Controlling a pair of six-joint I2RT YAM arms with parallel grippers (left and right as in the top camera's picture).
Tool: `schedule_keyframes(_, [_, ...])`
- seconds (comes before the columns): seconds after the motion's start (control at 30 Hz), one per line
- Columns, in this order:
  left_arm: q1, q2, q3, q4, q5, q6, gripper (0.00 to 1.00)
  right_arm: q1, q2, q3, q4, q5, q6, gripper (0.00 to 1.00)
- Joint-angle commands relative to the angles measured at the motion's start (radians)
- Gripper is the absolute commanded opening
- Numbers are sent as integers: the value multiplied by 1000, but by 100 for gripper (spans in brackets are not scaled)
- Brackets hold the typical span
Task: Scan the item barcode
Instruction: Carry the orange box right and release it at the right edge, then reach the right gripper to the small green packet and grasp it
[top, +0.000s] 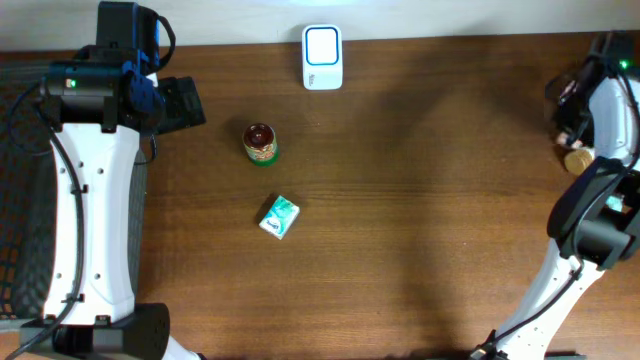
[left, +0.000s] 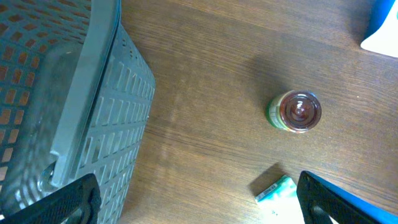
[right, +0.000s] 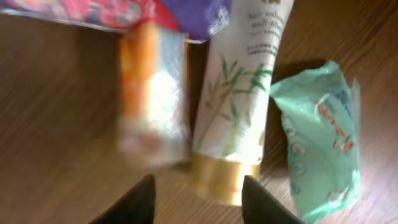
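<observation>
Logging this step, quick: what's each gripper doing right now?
Left gripper: open, empty.
Right gripper: open, gripping nothing; a tube lies just ahead.

The dark wooden table (top: 420, 200) carries a white, blue-rimmed scanner block (top: 322, 57) at its far edge, and a red-lidded, green-labelled jar (top: 260, 143) and a green-and-white carton (top: 280, 216) near the middle. At its right edge lie a white leaf-printed tube (right: 233, 106), a mint-green plastic packet (right: 320, 137) and a blurred orange packet (right: 152, 93).
</observation>
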Motion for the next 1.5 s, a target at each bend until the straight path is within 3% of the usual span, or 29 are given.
schedule_keyframes(0.0, [2,-3,10,1,-11,11,99,-7,-10,19,11,-12,-41,93])
schedule_keyframes(0.03, [2,-3,10,1,-11,11,99,0,-19,50,-5,-12,-47,99])
schedule_keyframes(0.17, [2,-3,10,1,-11,11,99,67,-79,229,-118,-76,-46,99])
schedule_keyframes(0.27, [2,-3,10,1,-11,11,99,171,-123,345,-253,-499,-59,100])
schedule_keyframes(0.3, [2,-3,10,1,-11,11,99,209,-123,346,-291,-660,-128,100])
schedule_keyframes(0.37, [2,-3,10,1,-11,11,99,295,-117,320,-376,-838,-248,100])
schedule_keyframes(0.47, [2,-3,10,1,-11,11,99,447,-116,256,-496,-848,-352,99])
schedule_keyframes(0.63, [2,-3,10,1,-11,11,99,743,-116,-19,-352,-816,-352,99])
schedule_keyframes(0.73, [2,-3,10,1,-11,11,99,872,-116,-174,-200,-819,-30,95])
schedule_keyframes(0.83, [2,-3,10,1,-11,11,99,978,-116,-250,-92,-859,124,91])
schedule_keyframes(0.87, [2,-3,10,1,-11,11,99,1011,-116,-264,-58,-861,187,88])
schedule_keyframes(0.93, [2,-3,10,1,-11,11,99,1059,-116,-279,12,-859,320,72])
schedule_keyframes(0.97, [2,-3,10,1,-11,11,99,1078,-116,-279,37,-847,397,69])
schedule_keyframes(1.2, [2,-3,10,1,-11,11,99,1101,-109,-350,69,-736,578,68])
schedule_keyframes(1.37, [2,-3,10,1,-11,11,99,1098,-109,-514,307,-739,658,58])
schedule_keyframes(1.43, [2,-3,10,1,-11,11,99,1089,-110,-517,343,-740,629,43])
schedule_keyframes(1.47, [2,-3,10,1,-11,11,99,1084,-110,-516,344,-740,619,29])
